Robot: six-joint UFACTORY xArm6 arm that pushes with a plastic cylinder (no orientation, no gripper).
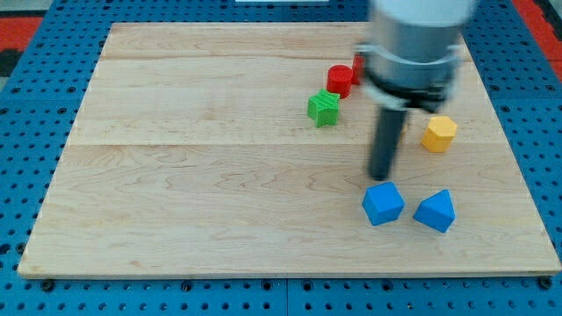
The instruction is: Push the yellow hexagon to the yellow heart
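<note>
And there's the yellow hexagon (438, 133), a small chunky block lying flat on the pale wooden worktop (193, 175) at the right of the frame, a little above mid-height, while no yellow heart can be made out anywhere.

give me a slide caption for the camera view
My tip is in motion left of the yellow hexagon, just above two blue blocks.
</note>
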